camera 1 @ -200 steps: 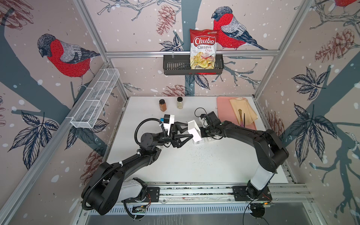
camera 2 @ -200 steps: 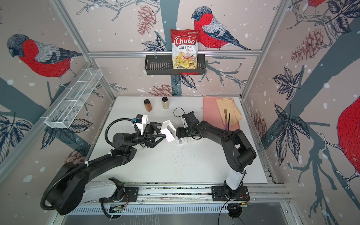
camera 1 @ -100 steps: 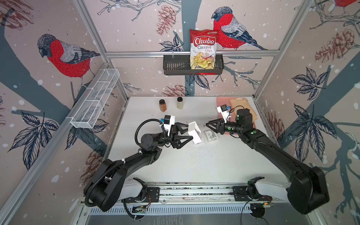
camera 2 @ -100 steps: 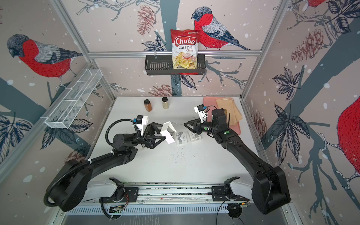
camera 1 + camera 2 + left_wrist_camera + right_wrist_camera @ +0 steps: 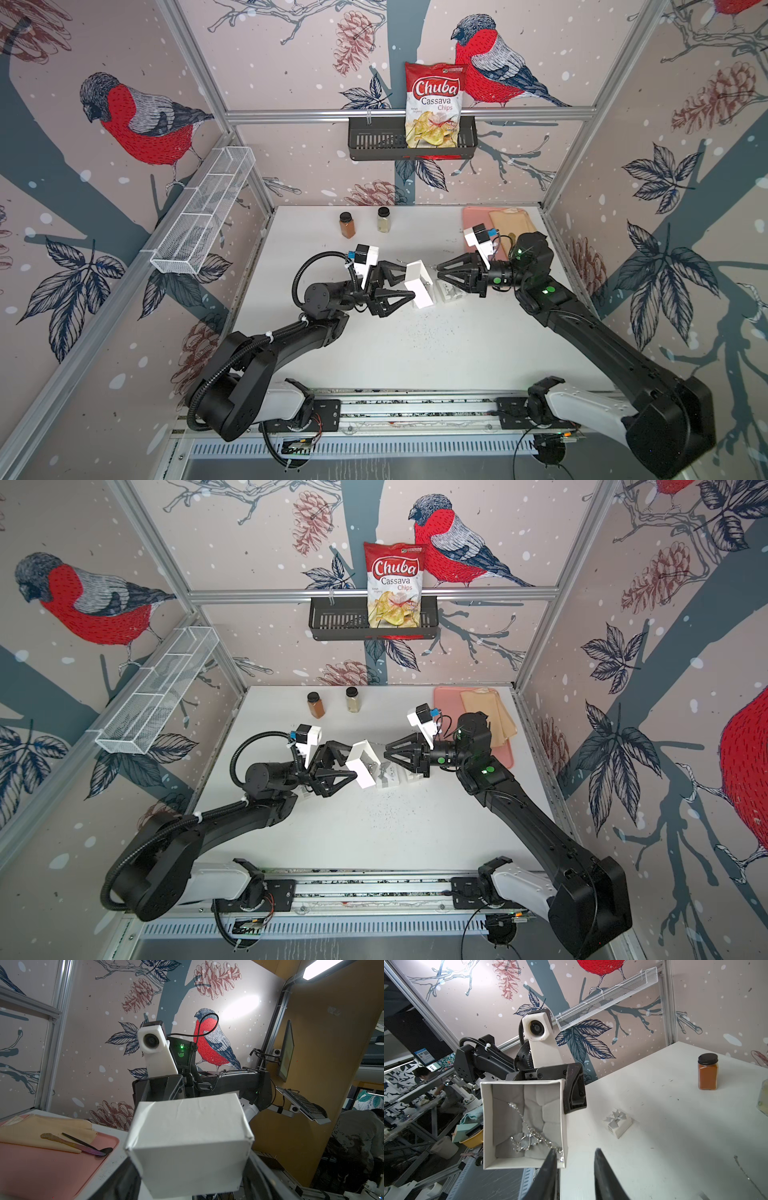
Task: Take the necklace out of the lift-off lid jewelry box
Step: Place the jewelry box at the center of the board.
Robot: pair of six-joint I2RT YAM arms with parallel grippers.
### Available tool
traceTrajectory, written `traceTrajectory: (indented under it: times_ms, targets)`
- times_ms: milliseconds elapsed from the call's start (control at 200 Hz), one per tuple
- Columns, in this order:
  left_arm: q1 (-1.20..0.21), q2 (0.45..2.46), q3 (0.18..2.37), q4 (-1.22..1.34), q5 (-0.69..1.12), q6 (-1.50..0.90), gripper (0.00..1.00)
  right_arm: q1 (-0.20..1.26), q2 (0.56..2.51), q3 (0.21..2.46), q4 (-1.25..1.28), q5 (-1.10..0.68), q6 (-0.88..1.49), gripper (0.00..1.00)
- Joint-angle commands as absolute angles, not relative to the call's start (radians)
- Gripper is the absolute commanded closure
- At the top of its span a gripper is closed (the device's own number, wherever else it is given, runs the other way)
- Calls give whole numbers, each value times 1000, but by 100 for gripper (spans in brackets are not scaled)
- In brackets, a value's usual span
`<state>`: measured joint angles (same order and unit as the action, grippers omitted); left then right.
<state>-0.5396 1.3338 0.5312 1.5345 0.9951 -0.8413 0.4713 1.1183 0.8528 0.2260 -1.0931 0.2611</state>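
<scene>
right fingers at box rim, lid apart

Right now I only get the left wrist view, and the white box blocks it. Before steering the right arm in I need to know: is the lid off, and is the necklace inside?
Observer: Yes to both. The box opens toward the right wrist camera, and the necklace lies on grey padding inside.
Operator: Where's the lid?
Observer: It sits bow-up on the table, apart from the box.
Operator: And the right gripper?
Observer: It is at the box's rim, jaws apart. The chain's end reaches that rim beside one finger, not visibly pinched.
</scene>
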Motion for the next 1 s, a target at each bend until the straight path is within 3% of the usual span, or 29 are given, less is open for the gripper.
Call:
traceTrajectory:
  times_ms: [0,575,876,996]
  targets:
    - [-540,1335,540,1586,1008,-849,32,491,1126,876,208,-1090,236,70]
    - [-540,1310,518,1547,999,-815,32,561,1187,928,149,-1030,201,76]
    - [-540,1325,517,1553,995,-815,32,574,1196,918,172,-1033,224,93]
    - [-540,1330,518,1540,984,-808,21,574,1189,920,149,-1010,217,98]
